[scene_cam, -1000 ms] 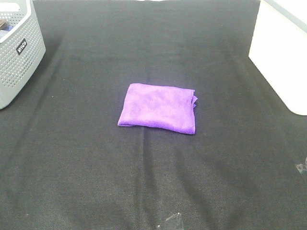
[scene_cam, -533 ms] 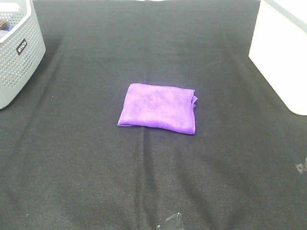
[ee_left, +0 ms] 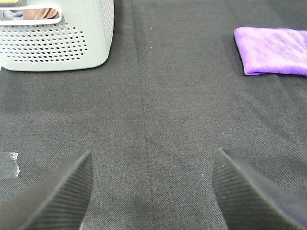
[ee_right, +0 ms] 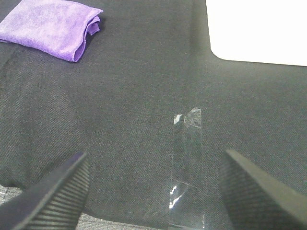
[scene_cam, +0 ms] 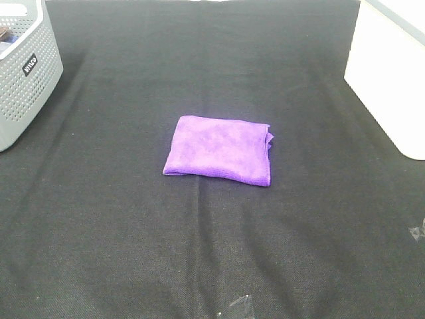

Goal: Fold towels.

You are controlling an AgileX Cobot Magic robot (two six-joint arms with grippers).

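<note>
Black cloth-covered table [scene_cam: 133,226] carries a folded purple towel [scene_cam: 219,149] (centre), grey basket [scene_cam: 26,73], white bin [scene_cam: 388,73].

A high camera looked steeply down on the black cloth [scene_cam: 133,232]; both wrist cameras sat low and close, facing across it, all sharing the purple towel [scene_cam: 219,149].

Only one label is visible: a small dark tag with white capital letters on the side wall of the grey perforated basket [scene_cam: 26,80] at the far left corner of the bench. Lettering is tilted and too small to read with certainty. No legible text, numbers or signs on any other item in any view.
</note>
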